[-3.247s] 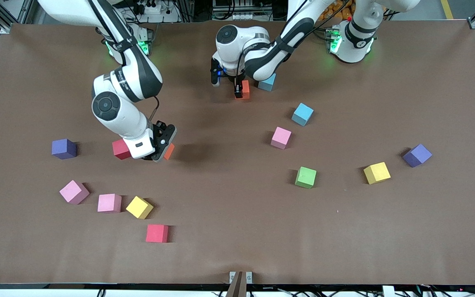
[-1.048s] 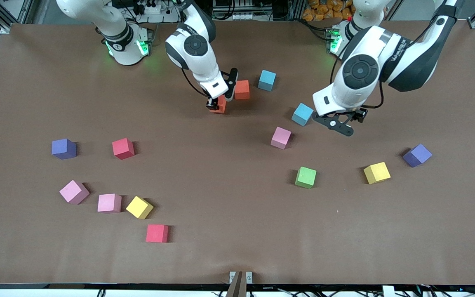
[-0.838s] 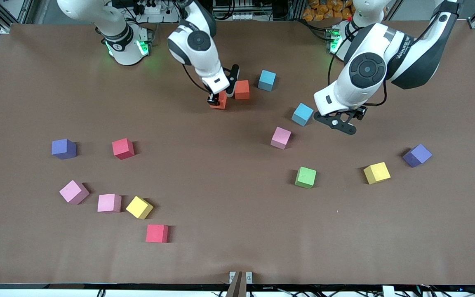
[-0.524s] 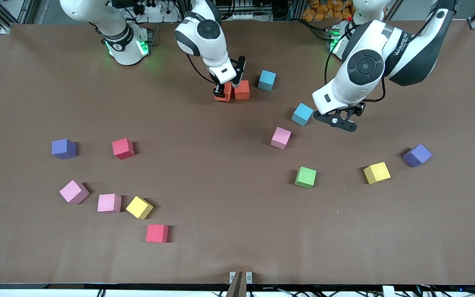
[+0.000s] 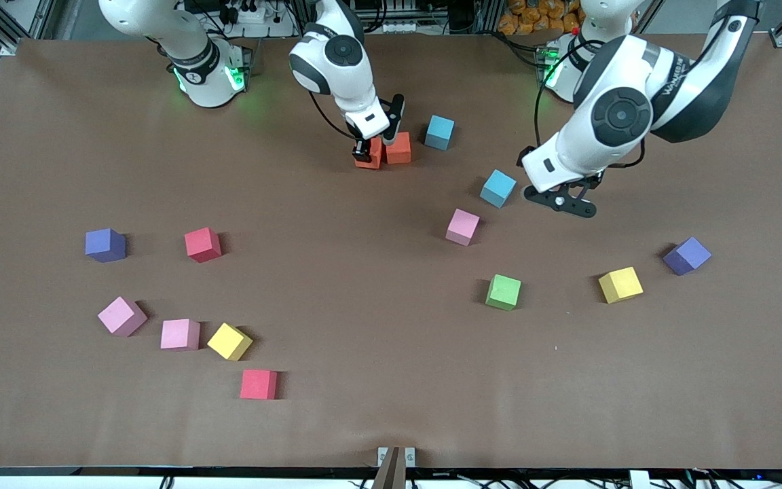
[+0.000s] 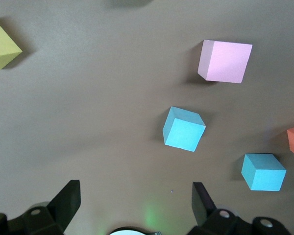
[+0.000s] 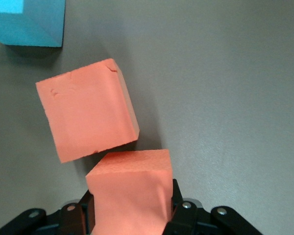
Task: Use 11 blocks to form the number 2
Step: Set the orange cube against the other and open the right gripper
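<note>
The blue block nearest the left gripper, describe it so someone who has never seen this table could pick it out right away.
Start at the left gripper, open above the table at the left arm's end. Beside it, toward the right arm's end, sits the light blue block. Unlike the other blue block, farther from the front camera beside the orange blocks, it sits turned at an angle.

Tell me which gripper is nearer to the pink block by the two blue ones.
Left. The left gripper hovers open close to that pink block, beside the light blue block; the right gripper is shut on an orange block toward the robots' bases.
</note>
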Controlling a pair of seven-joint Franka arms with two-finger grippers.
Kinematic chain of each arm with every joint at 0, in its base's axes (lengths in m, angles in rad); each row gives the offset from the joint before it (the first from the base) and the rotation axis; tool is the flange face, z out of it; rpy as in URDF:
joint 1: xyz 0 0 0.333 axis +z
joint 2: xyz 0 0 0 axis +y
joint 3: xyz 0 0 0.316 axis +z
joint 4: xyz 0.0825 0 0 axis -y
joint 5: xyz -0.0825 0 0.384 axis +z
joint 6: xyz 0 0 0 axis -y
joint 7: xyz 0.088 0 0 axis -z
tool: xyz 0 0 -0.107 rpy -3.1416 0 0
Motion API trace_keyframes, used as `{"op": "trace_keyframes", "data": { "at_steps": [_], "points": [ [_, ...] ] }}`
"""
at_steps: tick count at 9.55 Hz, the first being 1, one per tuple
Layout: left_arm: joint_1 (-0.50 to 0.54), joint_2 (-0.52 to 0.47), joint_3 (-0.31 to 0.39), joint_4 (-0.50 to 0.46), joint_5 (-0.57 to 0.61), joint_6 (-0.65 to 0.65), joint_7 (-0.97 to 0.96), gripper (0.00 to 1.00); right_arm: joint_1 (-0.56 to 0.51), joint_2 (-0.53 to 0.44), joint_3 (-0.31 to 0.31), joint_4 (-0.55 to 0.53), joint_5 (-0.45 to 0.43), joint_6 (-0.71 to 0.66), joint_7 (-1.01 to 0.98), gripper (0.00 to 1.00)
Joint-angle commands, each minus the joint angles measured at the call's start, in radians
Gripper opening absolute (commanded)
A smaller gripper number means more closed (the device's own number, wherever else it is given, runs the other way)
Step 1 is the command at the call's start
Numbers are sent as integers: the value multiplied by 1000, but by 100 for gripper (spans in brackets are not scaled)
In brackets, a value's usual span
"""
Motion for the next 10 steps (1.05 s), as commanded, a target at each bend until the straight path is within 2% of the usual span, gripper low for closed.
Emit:
{"op": "trace_keyframes", "data": {
  "at_steps": [1,4,10],
  "points": [
    [-3,-40,21,-15,-39,9,-3,100,37,12,-17,-11,3,23,31,45],
    [-4,-41,61,-12,-101,0,-22,100,59,26,-19,-8,3,48,32,44],
    [-7,-33,93,-4,-105,-3,-7,100,67,43,-31,9,3,57,32,44]
  ]
}}
